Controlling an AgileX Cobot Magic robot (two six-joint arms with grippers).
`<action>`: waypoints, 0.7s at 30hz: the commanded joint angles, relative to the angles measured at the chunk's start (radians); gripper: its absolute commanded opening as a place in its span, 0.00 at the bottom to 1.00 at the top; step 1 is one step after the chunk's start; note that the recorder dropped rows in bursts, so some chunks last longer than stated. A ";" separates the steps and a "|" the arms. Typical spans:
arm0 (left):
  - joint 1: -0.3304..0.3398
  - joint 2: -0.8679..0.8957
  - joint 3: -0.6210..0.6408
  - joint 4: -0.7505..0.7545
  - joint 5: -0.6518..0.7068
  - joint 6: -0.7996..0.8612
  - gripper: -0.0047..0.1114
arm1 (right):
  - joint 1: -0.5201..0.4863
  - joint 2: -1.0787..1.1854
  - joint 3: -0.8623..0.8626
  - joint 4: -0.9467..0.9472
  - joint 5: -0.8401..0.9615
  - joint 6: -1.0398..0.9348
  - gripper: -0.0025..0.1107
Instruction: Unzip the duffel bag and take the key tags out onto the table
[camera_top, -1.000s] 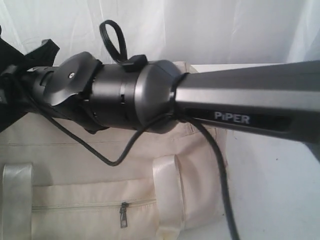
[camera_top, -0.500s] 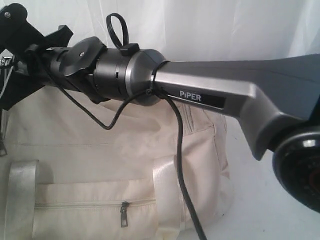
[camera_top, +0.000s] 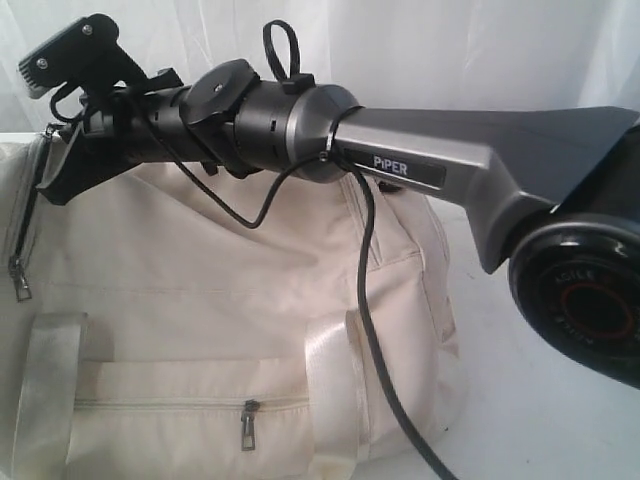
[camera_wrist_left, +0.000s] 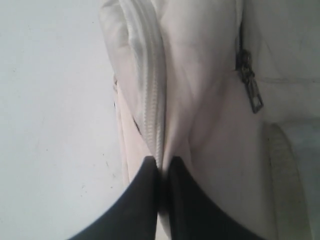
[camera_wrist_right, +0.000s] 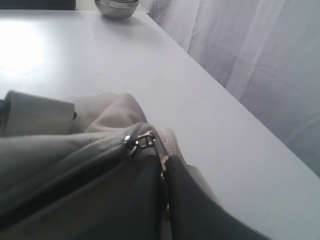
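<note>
The wide, plain white table (camera_top: 545, 420) filled the scene, with a pale pleated curtain (camera_top: 450, 50) hanging along its far side. On the table lay the large cream fabric duffel bag (camera_top: 200, 270), taking up the left and middle of the exterior view and bulging upward at its centre. The long grey right arm (camera_top: 440, 160), lettered PiPER, reached from the right across the top of the bag to its far left end, and a thin black cable (camera_top: 365, 300) drooped from the arm over the bag's near face. Two pale glossy webbing straps (camera_top: 335, 400) ran up that near face, one on either side of a zipped front pocket. The left gripper (camera_wrist_left: 161, 162) was pressed closed, its two dark fingers (camera_wrist_left: 140, 200) pinching a ridge of the bag's fabric right at the closed cream zipper line. The right gripper (camera_wrist_right: 163, 167) was likewise clamped tight at the bag's edge, just beside the metal slider (camera_wrist_right: 142, 141) of the main zipper; a glint between its fingers suggested it held the main zipper pull (camera_wrist_right: 162, 172), though the view was too dark there to be sure. A round steel bowl (camera_wrist_right: 117, 7) stood on the table well apart from the bag. A dark metal side zipper pull (camera_wrist_left: 252, 92) hung loose down the bag's left end, and a small front pocket zipper pull (camera_top: 247, 425) dangled on the near face between the straps.
</note>
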 joint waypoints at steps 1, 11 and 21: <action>0.002 -0.052 0.009 0.062 -0.009 -0.003 0.04 | -0.040 -0.023 -0.017 0.013 -0.040 -0.006 0.02; 0.002 -0.122 0.009 0.189 -0.058 -0.003 0.04 | -0.040 -0.080 -0.017 0.008 0.102 -0.006 0.02; 0.002 -0.122 0.009 0.303 -0.064 0.001 0.51 | -0.040 -0.093 -0.017 -0.019 0.207 0.006 0.02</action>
